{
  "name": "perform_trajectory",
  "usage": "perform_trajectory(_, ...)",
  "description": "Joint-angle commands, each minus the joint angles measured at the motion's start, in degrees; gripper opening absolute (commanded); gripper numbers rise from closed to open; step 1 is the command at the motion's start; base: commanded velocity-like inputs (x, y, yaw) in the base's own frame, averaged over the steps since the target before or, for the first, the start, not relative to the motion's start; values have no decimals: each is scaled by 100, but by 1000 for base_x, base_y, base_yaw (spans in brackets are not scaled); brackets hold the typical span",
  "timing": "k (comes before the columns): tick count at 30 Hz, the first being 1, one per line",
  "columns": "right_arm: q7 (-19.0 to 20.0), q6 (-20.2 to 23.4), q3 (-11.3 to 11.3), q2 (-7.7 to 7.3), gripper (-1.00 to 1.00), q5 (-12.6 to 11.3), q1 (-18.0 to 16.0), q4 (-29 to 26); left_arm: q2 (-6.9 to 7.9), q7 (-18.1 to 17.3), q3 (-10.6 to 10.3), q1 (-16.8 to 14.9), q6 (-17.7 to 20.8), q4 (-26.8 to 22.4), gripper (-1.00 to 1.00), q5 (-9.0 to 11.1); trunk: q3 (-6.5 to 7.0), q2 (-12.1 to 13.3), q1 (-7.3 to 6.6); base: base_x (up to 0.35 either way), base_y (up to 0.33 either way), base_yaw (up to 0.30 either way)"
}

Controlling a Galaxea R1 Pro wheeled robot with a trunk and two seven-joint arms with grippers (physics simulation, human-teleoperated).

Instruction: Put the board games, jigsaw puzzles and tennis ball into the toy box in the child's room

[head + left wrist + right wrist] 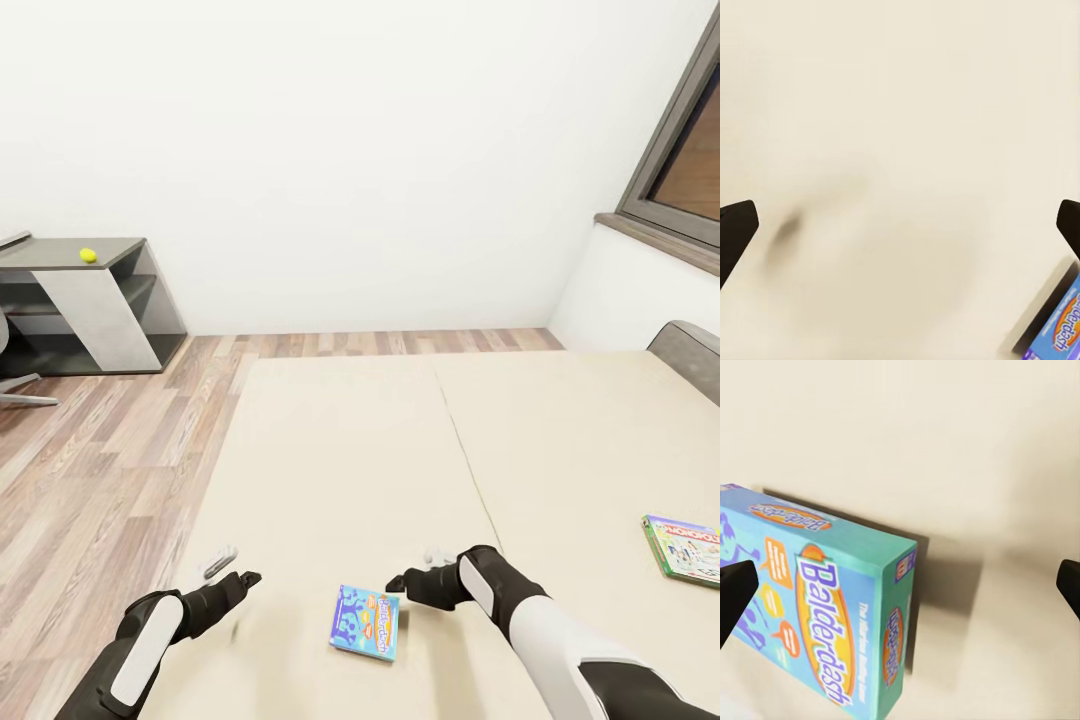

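Near the bed's (pixel 330 450) foot edge, close to the robot, lies the blue board game (pixel 365 621), a flat "Balderdash" box resting face up on the beige mattress. The right tool (pixel 418 572) hovers just beside the box's far right corner, its fingers spread wide with nothing between them; in the right wrist view the box (pixel 832 615) sits under one dark fingertip, off to one side of the gap. The left tool (pixel 232 570) hangs near the bed's left edge, also wide and empty, with a corner of the box (pixel 1061 330) just visible past one finger.

The step in hand looks like picking up this box. To do it well, the right tool should probably centre over the box and close across its narrow width, since the flat lid offers little to grip from above and the soft mattress may give under pressure.

A second game, the Monopoly box (pixel 686 549), lies near the bed's right edge, well apart. On the dark shelf unit (pixel 95 305) by the far wall sits a small yellow ball (pixel 88 255).
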Motion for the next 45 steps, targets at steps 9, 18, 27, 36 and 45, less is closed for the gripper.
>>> perform_trajectory(9, -11, 51, -18, 26, 100, -25, 18, 27, 1, 48, 2, -2, 22, -8, 100, 60, -5, -2, 0, 0, 0, 0)
perform_trajectory(18, -11, 55, -17, 79, 100, -19, 75, 41, 1, 48, 2, -2, 22, -6, 100, 60, -5, -2, 0, 0, 0, 0)
perform_trajectory(27, -11, 58, -17, 113, 100, -18, 112, 47, 3, 48, 3, -2, 22, -5, 100, 55, -5, -2, 0, 0, 0, 0)
perform_trajectory(36, -11, 63, -17, 139, 100, -18, 148, 48, 2, 48, 15, -2, 22, -4, 100, 54, -5, -2, 0, 0, 0, 0)
perform_trajectory(45, -11, 64, -17, 181, 100, -18, 170, 49, 1, 48, 25, 1, 22, -1, 100, 54, -5, -2, 0, 0, 0, 0)
